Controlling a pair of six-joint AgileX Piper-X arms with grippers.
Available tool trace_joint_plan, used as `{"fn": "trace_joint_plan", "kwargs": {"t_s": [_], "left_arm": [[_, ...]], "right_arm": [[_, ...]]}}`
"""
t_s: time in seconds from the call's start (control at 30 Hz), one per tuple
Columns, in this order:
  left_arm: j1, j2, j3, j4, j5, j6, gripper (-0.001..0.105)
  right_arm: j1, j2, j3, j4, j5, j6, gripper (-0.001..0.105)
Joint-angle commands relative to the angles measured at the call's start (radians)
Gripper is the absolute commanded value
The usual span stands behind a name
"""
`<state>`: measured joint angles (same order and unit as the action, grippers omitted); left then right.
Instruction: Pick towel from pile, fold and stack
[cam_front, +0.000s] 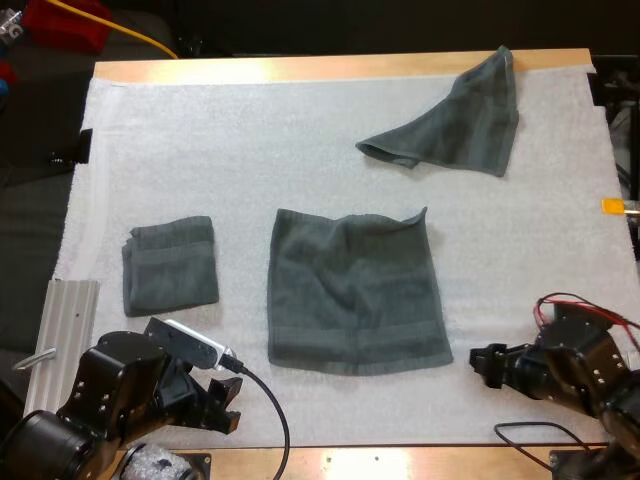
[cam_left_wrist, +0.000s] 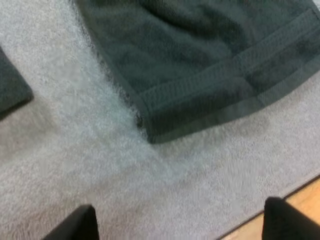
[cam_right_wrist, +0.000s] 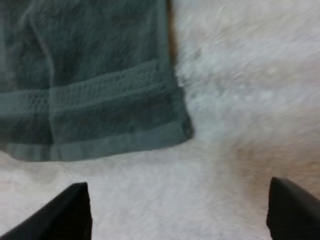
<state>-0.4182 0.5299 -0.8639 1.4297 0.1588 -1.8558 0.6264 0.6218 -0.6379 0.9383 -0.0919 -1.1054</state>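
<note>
The left pincer (cam_left_wrist: 179, 222) hovered over the white mat (cam_front: 250, 150) with its fingers spread wide and holding nothing, just before the near left corner of the flat towel (cam_front: 355, 290). The right pincer (cam_right_wrist: 180, 212) was also spread and empty, close to the near right corner of the same towel. This towel lay open in the middle of the mat. A folded towel (cam_front: 170, 263) lay to its left, apart from it, and a crumpled towel (cam_front: 450, 125) lay at the far right, near the far edge of the wooden tabletop (cam_front: 300, 68).
</note>
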Motion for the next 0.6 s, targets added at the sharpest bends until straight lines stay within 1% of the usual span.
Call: {"fn": "trace_joint_plan", "kwargs": {"t_s": [0.0,0.17,0.3,0.47,0.57], "left_arm": [[0.0,-0.003,-0.006,0.002,0.002,-0.009,0.064],[0.0,-0.003,-0.006,0.002,0.002,-0.009,0.064],[0.0,-0.003,-0.006,0.002,0.013,-0.009,0.064],[0.0,-0.003,-0.006,0.002,0.019,-0.005,0.064],[0.0,-0.003,-0.006,0.002,0.026,-0.002,0.064]], "right_arm": [[-0.005,0.0,0.021,-0.038,-0.022,0.029,0.07],[-0.005,0.0,0.135,-0.175,-0.064,0.113,0.07],[-0.005,0.0,0.2,-0.277,-0.085,0.175,0.07],[-0.005,0.0,0.286,-0.439,-0.1,0.281,0.07],[-0.005,0.0,0.322,-0.487,-0.1,0.324,0.07]]}}
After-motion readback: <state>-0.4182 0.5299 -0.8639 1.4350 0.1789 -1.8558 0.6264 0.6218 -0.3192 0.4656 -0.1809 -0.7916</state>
